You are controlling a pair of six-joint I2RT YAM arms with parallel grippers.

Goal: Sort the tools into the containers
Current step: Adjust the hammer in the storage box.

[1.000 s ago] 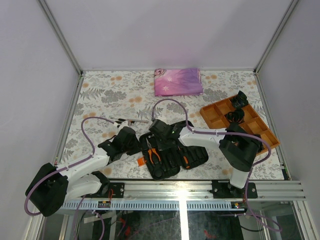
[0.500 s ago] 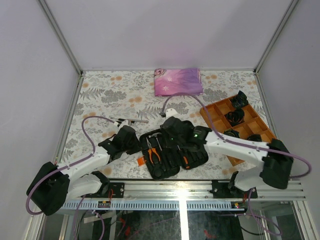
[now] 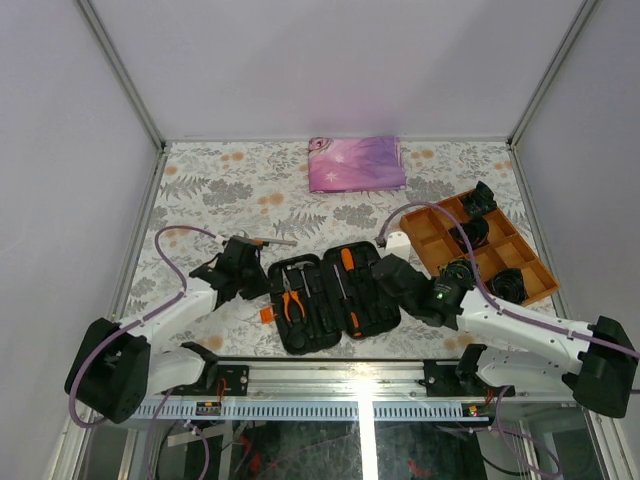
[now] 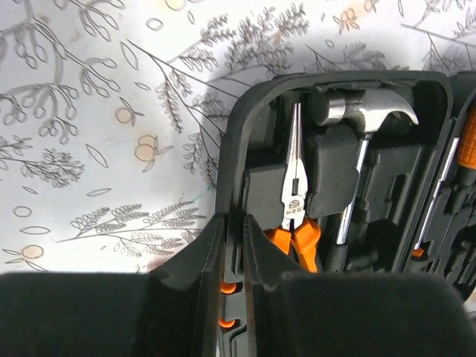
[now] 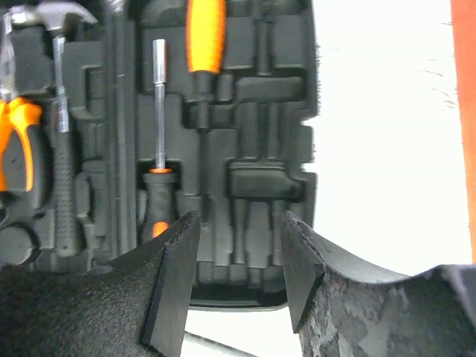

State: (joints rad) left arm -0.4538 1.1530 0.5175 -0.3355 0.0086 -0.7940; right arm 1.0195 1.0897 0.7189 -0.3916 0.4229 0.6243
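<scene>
Holding the open tool case (image 3: 385,300) at lower centre, my left gripper (image 4: 232,230) is pinched on its left rim; my right gripper (image 5: 238,253) hangs above the right half, fingers apart. Pliers (image 4: 295,201) and hammer (image 4: 364,111) are slotted. Next, I judge: fetch the slim loose tool (image 3: 262,241) at the case's upper left.

Left claw (image 4: 232,222) pinched tight, right claw (image 5: 239,219) parted (both arms reaching forward).

Robot lab test cell, not a home. Plain white panel walls (image 3: 330,60) on aluminium posts (image 3: 120,70) box in a table under a floral cloth (image 3: 220,185). At the table's near edge, an aluminium rail (image 3: 400,380) carries the left arm (image 3: 165,318) and right arm (image 3: 520,330).
</scene>
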